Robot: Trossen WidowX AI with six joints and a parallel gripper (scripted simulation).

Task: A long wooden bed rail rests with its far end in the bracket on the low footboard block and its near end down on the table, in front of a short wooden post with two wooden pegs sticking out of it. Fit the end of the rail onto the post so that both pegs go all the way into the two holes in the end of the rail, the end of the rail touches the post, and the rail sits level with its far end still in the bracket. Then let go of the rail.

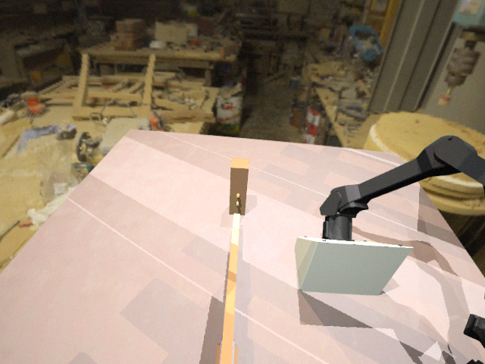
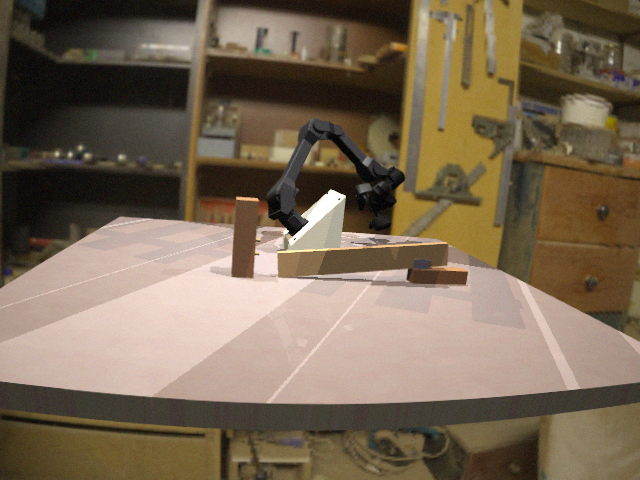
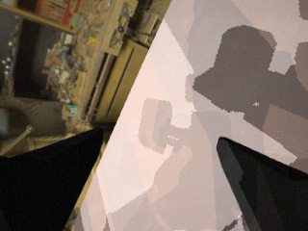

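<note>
The long wooden rail (image 1: 231,282) (image 2: 361,259) slopes down from the dark bracket (image 2: 422,264) on the low footboard block (image 2: 439,276) to the table. Its near end is down on the table, a short gap from the upright post (image 1: 238,178) (image 2: 245,237). Two pegs stick out of the post towards the rail, an upper peg (image 1: 237,195) (image 2: 257,239) and a lower peg (image 1: 237,203) (image 2: 256,253). The holes in the rail's end are not visible. My gripper (image 2: 373,211) (image 3: 161,138) is open and empty, above the table behind the rail in the exterior view, well clear of it.
The pale wedge-shaped arm mount (image 1: 352,268) (image 2: 330,227) stands beside the rail, on the arm's side. The table's edge (image 2: 320,413) runs across the front of the exterior view. The wrist view shows tabletop (image 3: 130,159), shadows and another table edge.
</note>
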